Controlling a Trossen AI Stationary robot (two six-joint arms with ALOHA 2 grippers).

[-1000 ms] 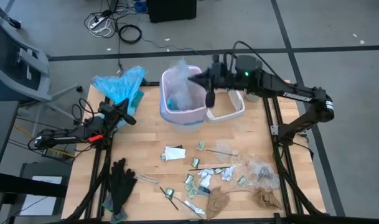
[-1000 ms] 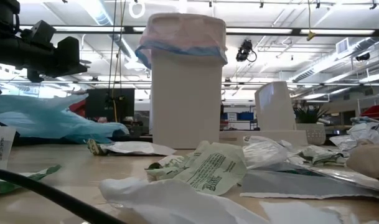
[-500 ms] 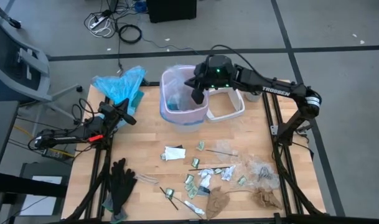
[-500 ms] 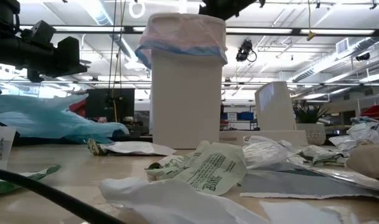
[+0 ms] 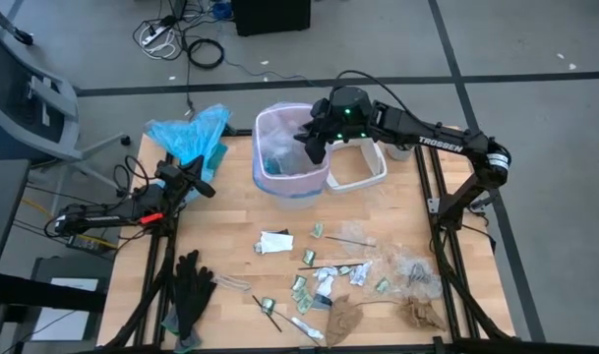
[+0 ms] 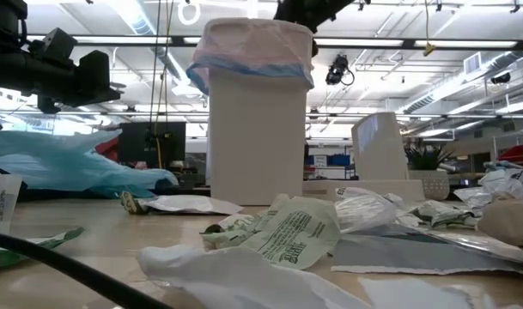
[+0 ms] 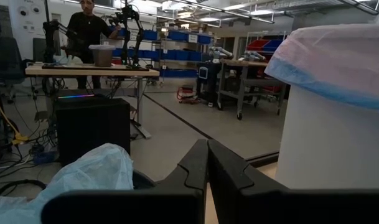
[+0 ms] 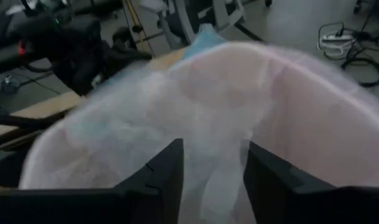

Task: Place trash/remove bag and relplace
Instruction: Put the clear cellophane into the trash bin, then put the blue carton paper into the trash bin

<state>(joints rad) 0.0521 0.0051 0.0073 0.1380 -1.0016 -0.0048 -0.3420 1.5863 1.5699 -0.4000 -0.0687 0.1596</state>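
The near half of the table (image 5: pixel 240 221) carries the trash (image 5: pixel 329 280): brown paper pieces, clear film, printed wrappers and thin black utensils, scattered from the centre toward 4 and 5 o'clock. The black gloves (image 5: pixel 191 285) lie apart at 7 o'clock by the left edge. Bare wood stays open between the scraps and the containers.

Farther back, at 12 o'clock, stands the white bin (image 6: pixel 257 137), lined with the bag (image 5: pixel 279 133), pale pink, its rim folded over the bin's lip with a blue band showing below the fold. Some clear film and a bluish scrap sit inside it. Just beside it toward 1 o'clock rests a white open tray (image 5: pixel 363 172); its contents cannot be made out. Off the far left corner, at 10 o'clock, a light-blue plastic bag (image 5: pixel 186 133) is bunched at the table's edge.

The left gripper (image 5: pixel 199 179) waits well above the left edge at 9 o'clock, its fingers pressed together, pointing toward the bin. The right gripper (image 5: pixel 312 146) reaches in from the far right side, arm bent over the tray, and tips down over the bin's right rim; its fingers (image 8: pixel 158 180) stand spread, with thin clear film hanging between them over the bag's mouth
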